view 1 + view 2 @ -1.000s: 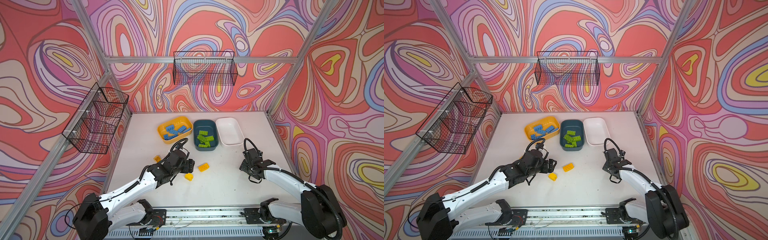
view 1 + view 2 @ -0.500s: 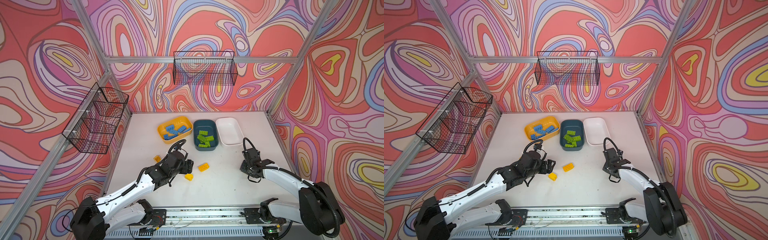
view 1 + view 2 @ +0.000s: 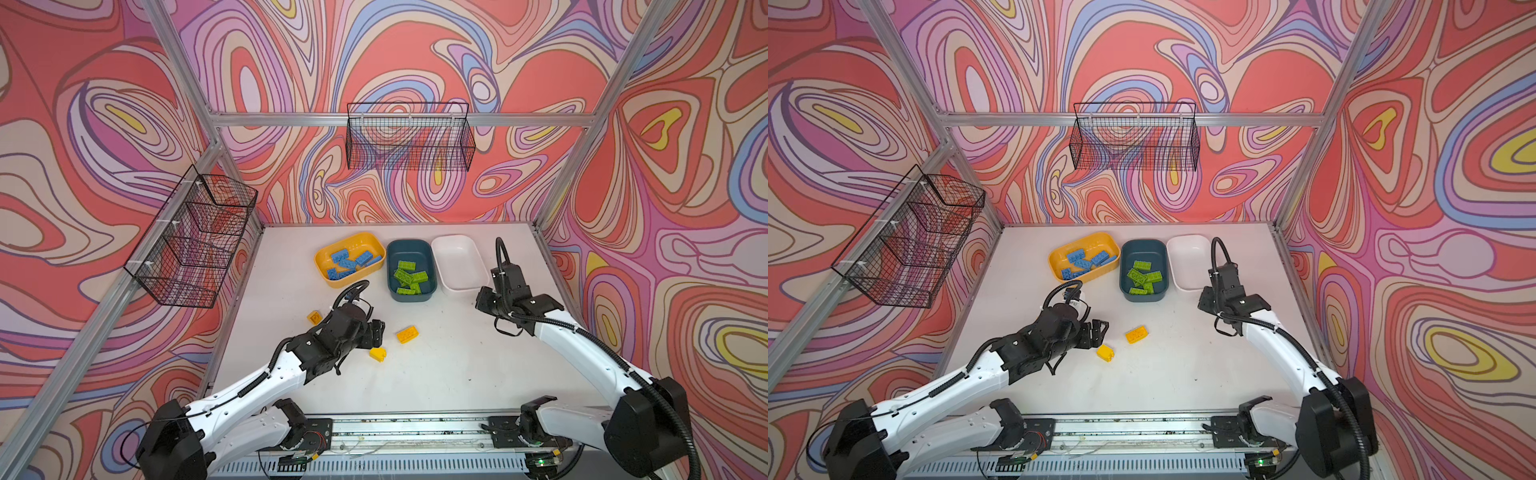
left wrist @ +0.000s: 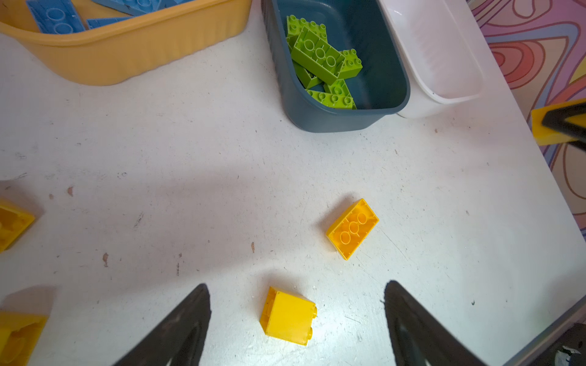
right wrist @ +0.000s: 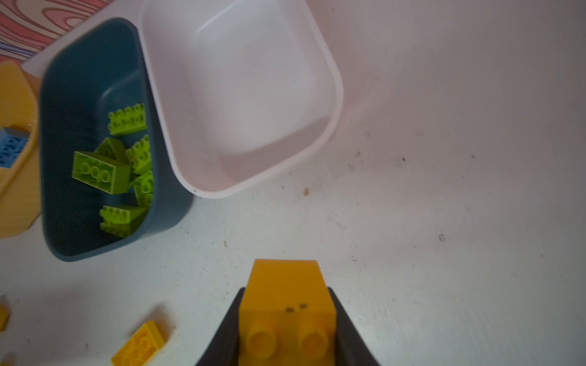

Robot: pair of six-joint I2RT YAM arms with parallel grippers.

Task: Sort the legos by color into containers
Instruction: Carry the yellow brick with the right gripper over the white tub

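My right gripper (image 5: 287, 317) is shut on a yellow lego (image 5: 287, 294), held just in front of the empty white container (image 3: 457, 266). My left gripper (image 4: 297, 285) is open above the table, its fingers either side of a small yellow lego (image 4: 288, 317) (image 3: 377, 354) without touching it. A longer yellow lego (image 3: 407, 334) lies studs down just beyond. Blue legos (image 3: 347, 262) fill the yellow container (image 3: 360, 237). Green legos (image 3: 409, 276) lie in the teal container (image 3: 415, 297).
Another yellow lego (image 3: 314, 317) lies left of my left arm, and the left wrist view shows two at its edge (image 4: 12, 223) (image 4: 19, 336). Black wire baskets hang on the back wall (image 3: 409, 137) and the left wall (image 3: 195, 237). The three containers stand side by side.
My right gripper has shut on the yellow lego and moved back toward the white container. The left arm has barely moved.
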